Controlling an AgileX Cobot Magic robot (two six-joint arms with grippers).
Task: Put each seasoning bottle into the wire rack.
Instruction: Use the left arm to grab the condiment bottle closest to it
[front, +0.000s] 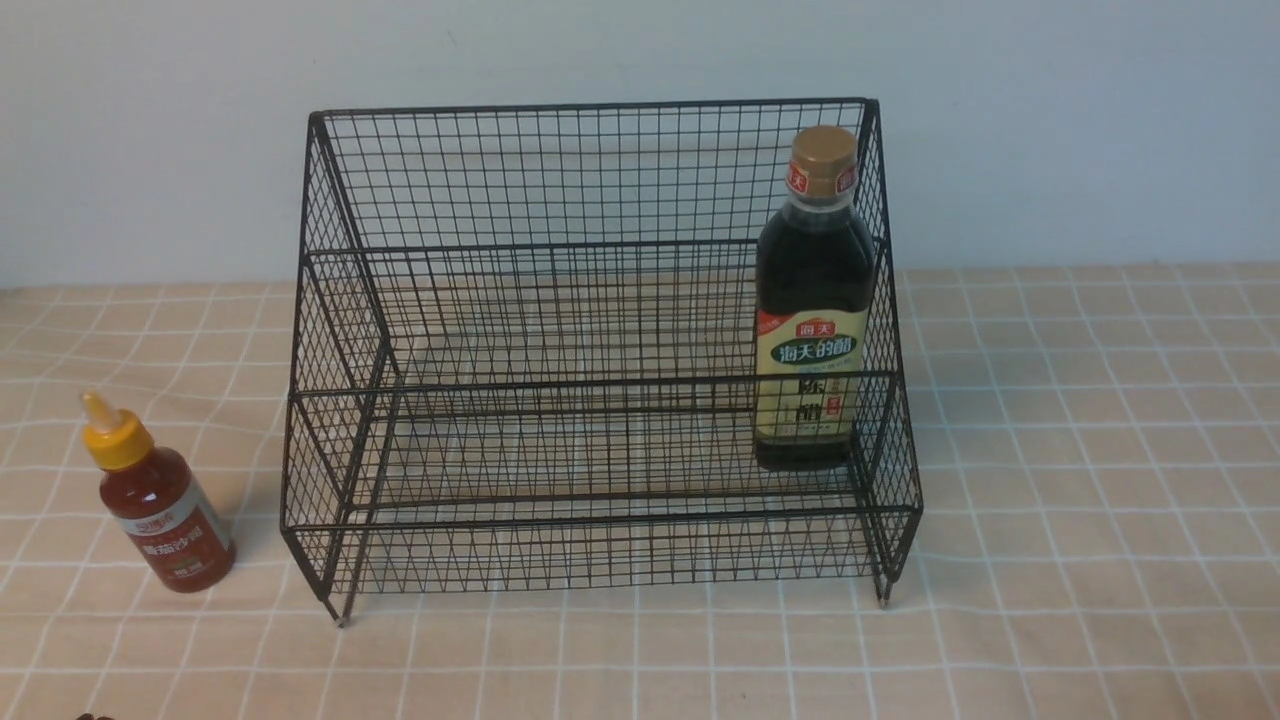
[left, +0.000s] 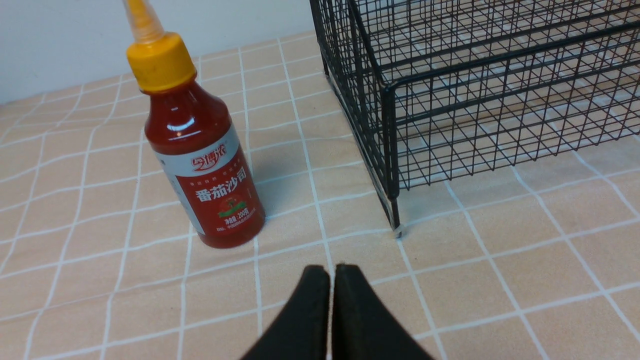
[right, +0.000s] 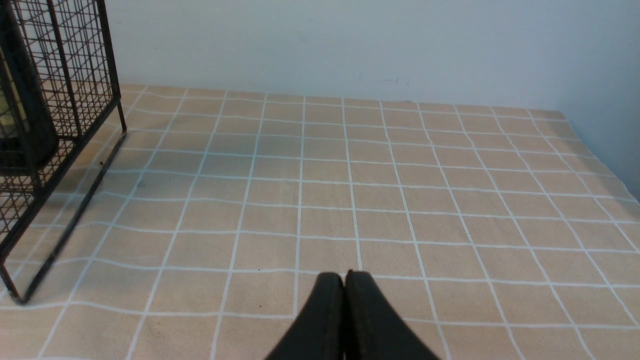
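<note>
A black wire rack (front: 600, 300) stands in the middle of the table. The tall dark vinegar bottle (front: 812, 300) with a gold cap stands upright inside it, at the right end of the lower tier. A small red sauce bottle (front: 160, 500) with a yellow nozzle cap stands on the cloth left of the rack, outside it. In the left wrist view the red sauce bottle (left: 200, 160) is a short way ahead of my left gripper (left: 332, 270), which is shut and empty. My right gripper (right: 345, 276) is shut and empty over bare cloth, right of the wire rack (right: 65, 100).
A beige checked tablecloth (front: 1100, 500) covers the table, with a pale wall (front: 1050, 120) close behind the rack. The table's right edge (right: 600, 155) shows in the right wrist view. Neither arm shows in the front view.
</note>
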